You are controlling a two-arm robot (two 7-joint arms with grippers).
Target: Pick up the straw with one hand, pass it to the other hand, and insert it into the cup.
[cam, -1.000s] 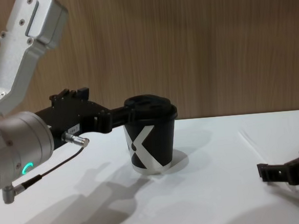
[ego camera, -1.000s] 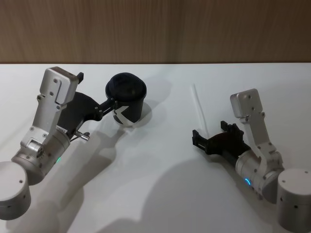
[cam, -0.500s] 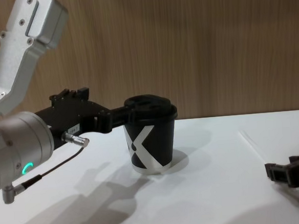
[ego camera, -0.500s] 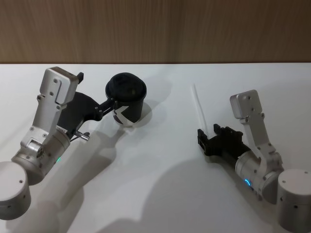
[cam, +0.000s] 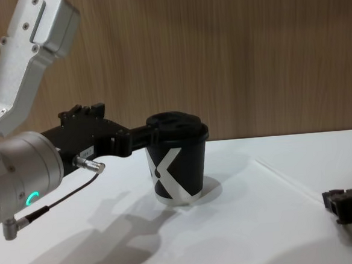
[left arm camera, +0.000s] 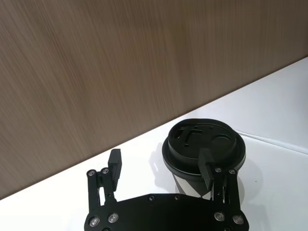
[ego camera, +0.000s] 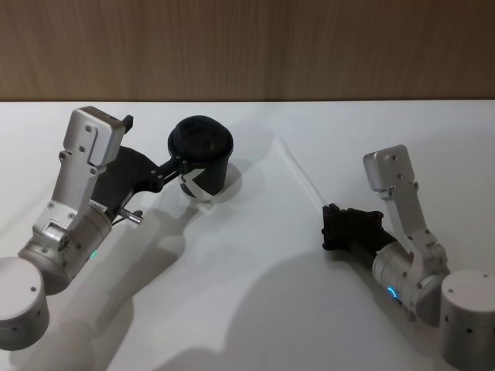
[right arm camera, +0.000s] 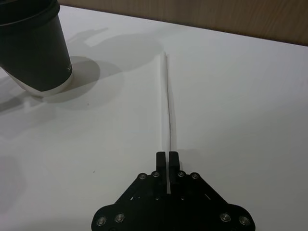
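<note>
the right gripper [right arm camera: 167, 159] is clamping the near end of the white straw [right arm camera: 165, 101] between fingers pressed together – the straw is running straight out from the fingertips over the white table [ego camera: 255, 309], its far tip ending to the right of the black lidded cup [ego camera: 203, 154], apart from it. whether it is lying on the table or just above it, i cannot tell. the left gripper [left arm camera: 161, 163] is hovering at lid height with fingers spread apart – one finger right at the cup's lid, the other in open air
</note>
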